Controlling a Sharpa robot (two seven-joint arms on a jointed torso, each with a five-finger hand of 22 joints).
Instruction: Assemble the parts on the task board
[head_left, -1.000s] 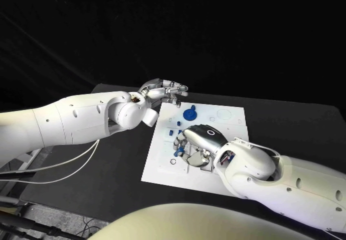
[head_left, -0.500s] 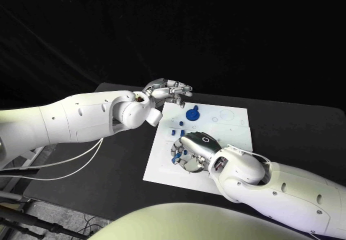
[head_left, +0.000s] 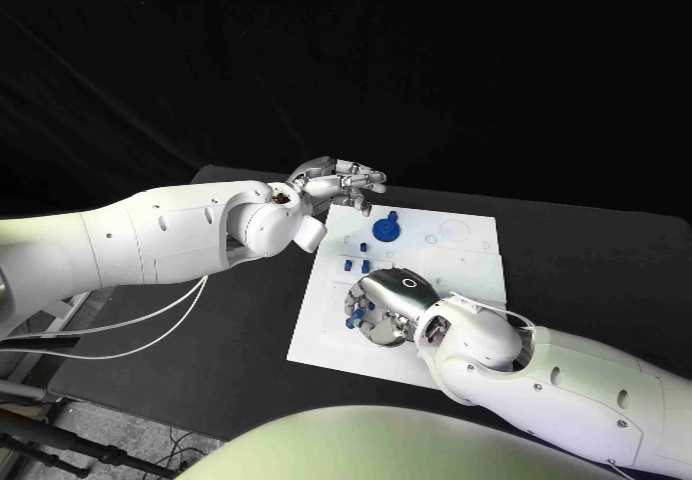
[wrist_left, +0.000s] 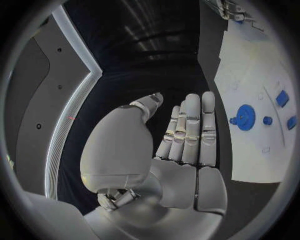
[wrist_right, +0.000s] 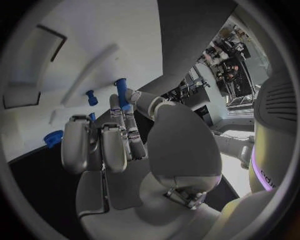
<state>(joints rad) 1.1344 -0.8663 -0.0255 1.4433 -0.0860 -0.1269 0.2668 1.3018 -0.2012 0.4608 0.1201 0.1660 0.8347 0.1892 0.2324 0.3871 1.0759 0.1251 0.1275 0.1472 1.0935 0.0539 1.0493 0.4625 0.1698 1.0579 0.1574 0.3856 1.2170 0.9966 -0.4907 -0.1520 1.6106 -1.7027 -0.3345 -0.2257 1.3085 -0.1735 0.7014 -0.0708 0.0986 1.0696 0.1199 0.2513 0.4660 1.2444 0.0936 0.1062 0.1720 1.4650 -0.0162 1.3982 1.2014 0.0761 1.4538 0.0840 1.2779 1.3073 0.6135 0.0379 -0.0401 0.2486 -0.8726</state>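
Now the right hand (head_left: 387, 300) sits low on the white board (head_left: 462, 262), fingers (wrist_right: 122, 112) pinching a small blue peg (wrist_right: 120, 86). Up at the board's far corner, the left hand (head_left: 335, 182) hovers empty, fingers straight, beside the blue disc (head_left: 385, 229).

The white task board (head_left: 469, 262) lies flat on the black bench (head_left: 231, 330), a plain rectangular plate with shallow outlines and recesses marked in it. Near its far edge sits a round blue disc part (head_left: 385, 229) with a tiny blue peg (head_left: 430, 239) just beside it. Closer in, a few small blue blocks (head_left: 356, 265) stand in a short row. One more blue piece (head_left: 355, 317) is partly hidden, so I can't tell its shape.
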